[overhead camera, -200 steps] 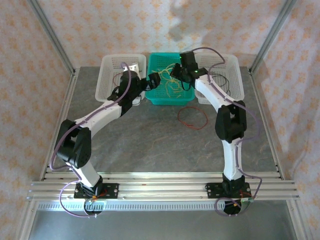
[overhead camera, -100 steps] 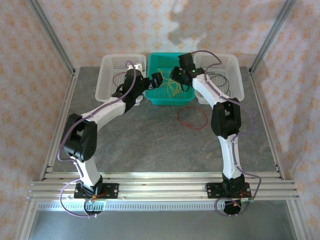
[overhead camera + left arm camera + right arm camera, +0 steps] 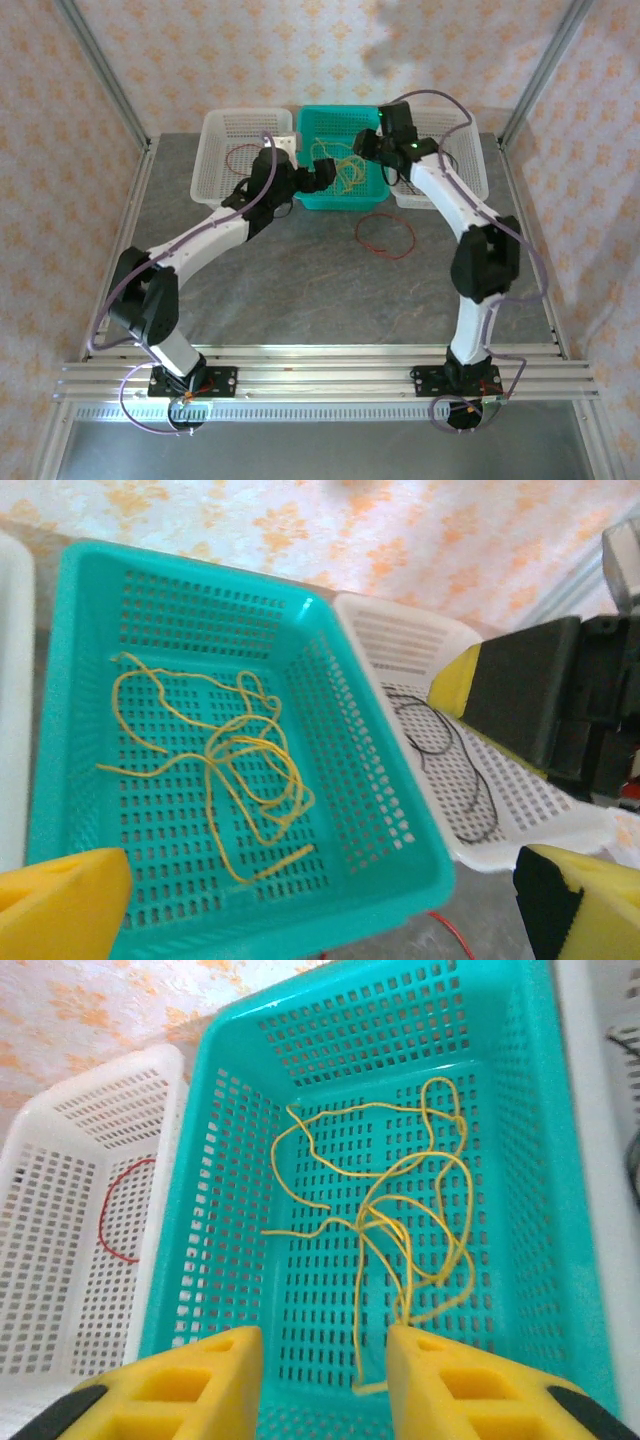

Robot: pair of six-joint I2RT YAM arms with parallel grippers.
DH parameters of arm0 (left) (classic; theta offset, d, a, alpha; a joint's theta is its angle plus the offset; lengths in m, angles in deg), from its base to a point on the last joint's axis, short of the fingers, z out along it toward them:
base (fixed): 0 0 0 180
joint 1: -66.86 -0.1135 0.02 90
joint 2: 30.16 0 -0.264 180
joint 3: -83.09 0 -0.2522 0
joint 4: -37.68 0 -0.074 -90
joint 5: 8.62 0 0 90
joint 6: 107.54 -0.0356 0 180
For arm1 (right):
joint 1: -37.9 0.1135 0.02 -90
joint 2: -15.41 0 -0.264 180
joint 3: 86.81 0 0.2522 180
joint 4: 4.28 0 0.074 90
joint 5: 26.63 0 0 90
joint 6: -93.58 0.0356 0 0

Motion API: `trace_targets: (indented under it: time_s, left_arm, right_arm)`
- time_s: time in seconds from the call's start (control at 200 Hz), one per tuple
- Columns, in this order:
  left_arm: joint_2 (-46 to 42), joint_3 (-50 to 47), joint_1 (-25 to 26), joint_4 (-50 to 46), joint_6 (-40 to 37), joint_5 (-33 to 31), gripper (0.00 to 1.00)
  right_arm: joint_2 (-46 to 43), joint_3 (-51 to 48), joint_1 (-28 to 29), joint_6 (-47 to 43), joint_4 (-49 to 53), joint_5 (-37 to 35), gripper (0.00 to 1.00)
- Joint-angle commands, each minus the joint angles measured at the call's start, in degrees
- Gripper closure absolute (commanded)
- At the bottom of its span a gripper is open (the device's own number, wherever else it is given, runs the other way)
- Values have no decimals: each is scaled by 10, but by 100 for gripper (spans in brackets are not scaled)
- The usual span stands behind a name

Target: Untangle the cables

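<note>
Yellow cables [image 3: 383, 1222] lie under part-open right claw [image 3: 322, 1358].

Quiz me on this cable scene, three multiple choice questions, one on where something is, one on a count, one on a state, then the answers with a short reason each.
1. Where do the yellow cables lie?
A. on the table
B. in the teal basket
C. hanging from the right gripper

2. How many baskets are there?
A. one
B. two
C. three

3. How does the left gripper stand?
A. wide open, holding nothing
B. shut on a red cable
C. shut on a basket's rim

Answers:
1 B: the yellow loops rest on the teal basket's floor.
2 C: the teal one stands between the left white basket and the right white basket.
3 A: its yellow fingers sit far apart with nothing between them.
</note>
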Motion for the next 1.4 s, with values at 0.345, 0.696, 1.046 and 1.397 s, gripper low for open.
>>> trace_targets:
  time_s: [0.345, 0.696, 1.046, 1.397]
  left_arm:
    - [-89, -157, 83, 54, 33, -50, 1]
    - [-100, -253, 139, 136, 97, -72, 1]
    - [-99, -293, 143, 168, 143, -90, 1]
    - [-99, -322, 104, 206, 176, -58, 1]
  right_arm:
    - [-224, -311, 40, -39, -59, -44, 62]
    - [-286, -447, 71, -51, -62, -59, 58]
    - [-259, -492, 72, -60, -80, -67, 45]
    - [-215, -490, 85, -83, -87, -88, 38]
